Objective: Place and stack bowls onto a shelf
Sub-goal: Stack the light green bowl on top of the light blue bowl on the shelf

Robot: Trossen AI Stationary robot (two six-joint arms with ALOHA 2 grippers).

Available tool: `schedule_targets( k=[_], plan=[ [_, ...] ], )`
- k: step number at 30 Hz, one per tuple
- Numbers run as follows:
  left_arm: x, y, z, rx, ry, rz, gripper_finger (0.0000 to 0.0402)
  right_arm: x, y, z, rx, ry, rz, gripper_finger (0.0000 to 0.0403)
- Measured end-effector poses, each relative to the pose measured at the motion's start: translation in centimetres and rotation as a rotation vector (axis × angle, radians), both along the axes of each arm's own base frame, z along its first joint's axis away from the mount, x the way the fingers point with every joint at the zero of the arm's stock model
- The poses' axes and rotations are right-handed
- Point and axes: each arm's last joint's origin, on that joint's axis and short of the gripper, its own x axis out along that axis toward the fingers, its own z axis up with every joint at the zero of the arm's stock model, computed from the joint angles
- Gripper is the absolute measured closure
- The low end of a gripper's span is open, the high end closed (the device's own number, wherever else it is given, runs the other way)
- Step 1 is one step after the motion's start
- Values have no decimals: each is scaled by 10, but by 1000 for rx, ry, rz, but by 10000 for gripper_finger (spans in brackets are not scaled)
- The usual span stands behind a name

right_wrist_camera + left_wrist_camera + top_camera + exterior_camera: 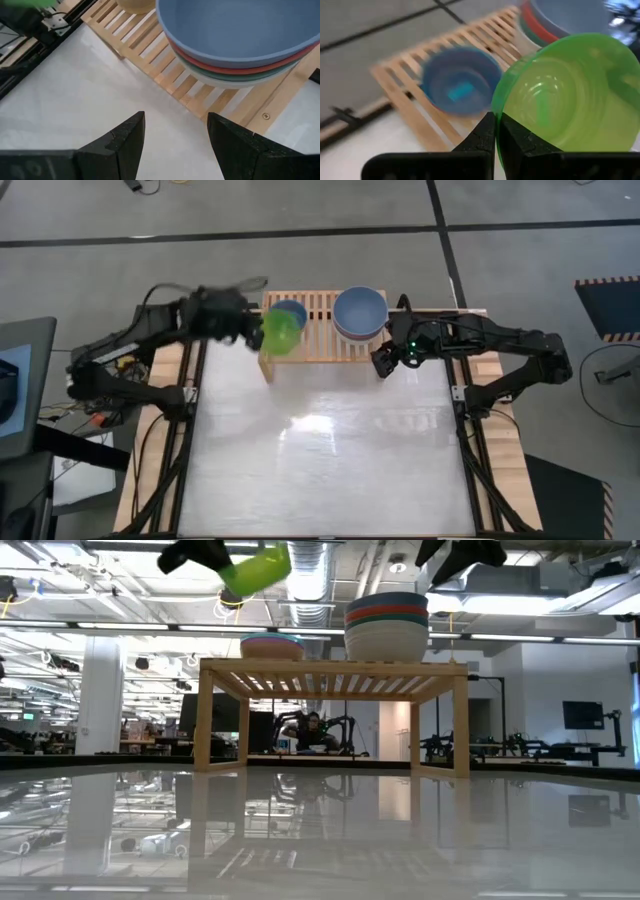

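Note:
The light-wood shelf (318,345) stands at the table's far edge. On its right part sits a stack of larger bowls (360,312), blue on top, with red, teal and white below (387,625). On its left part sits a small stack (292,310), cyan-blue on top (460,87). My left gripper (496,135) is shut on the lime green bowl (280,332), high above the shelf's left part (257,565). My right gripper (175,132) is open and empty, just in front of the shelf's right end (385,362). My left gripper pinches the lime bowl's rim (496,114) between its two fingers, one finger inside the bowl and one outside. The fingers come from the table's left side. The bowl is lifted clear and tipped on its side, its opening toward the wrist camera.
The white tabletop (330,460) spreads in front of the shelf toward the near edge. Wooden rails and dark frame bars (190,440) run along both table sides. The room beyond, with other rigs, shows under the shelf (315,730).

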Motion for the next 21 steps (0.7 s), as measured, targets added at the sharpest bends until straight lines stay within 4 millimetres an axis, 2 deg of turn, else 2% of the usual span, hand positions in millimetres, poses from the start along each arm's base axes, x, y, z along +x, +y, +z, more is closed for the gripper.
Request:
schedule_targets(
  k=[3,8,13,21],
  plan=[
    [11,33,8,5,32,48,401,0,4,0,8,-4,10,163],
    [30,78,19,-75,74,-4,402,1,15,0,21,-3,50,163],
    [40,101,25,-87,222,-6,401,-2,28,-3,46,26,75,163],
    [54,133,2,-167,385,-1,401,-4,35,-4,53,37,91,163]
  ],
)
